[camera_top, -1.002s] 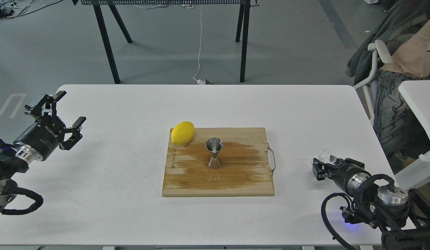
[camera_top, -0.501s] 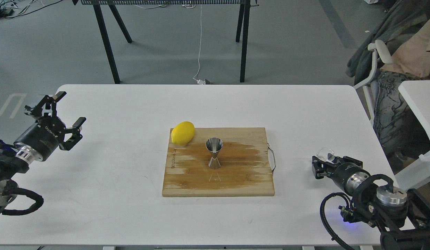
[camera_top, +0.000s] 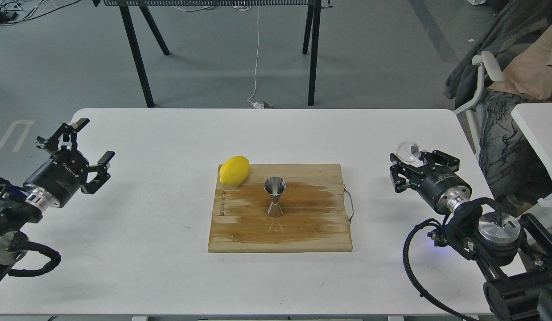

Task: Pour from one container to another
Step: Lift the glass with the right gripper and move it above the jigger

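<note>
A shiny steel jigger (camera_top: 274, 196) stands upright near the middle of a wooden cutting board (camera_top: 302, 227). The small clear glass cup (camera_top: 409, 151) is held off the table at the right, and my right gripper (camera_top: 410, 161) is shut on it. The cup is well to the right of the board and the jigger. At the table's left edge my left gripper (camera_top: 95, 139) hangs open with nothing between its fingers.
A yellow lemon (camera_top: 234, 170) lies on the board's far left corner, just left of the jigger. The board has a metal handle (camera_top: 349, 203) on its right side. A chair with clothes (camera_top: 503, 89) stands beyond the table's right edge.
My right gripper has lifted the glass cup up and away from the near table edge, slightly leftward. My left gripper has shifted a little to the right and stayed open.
</note>
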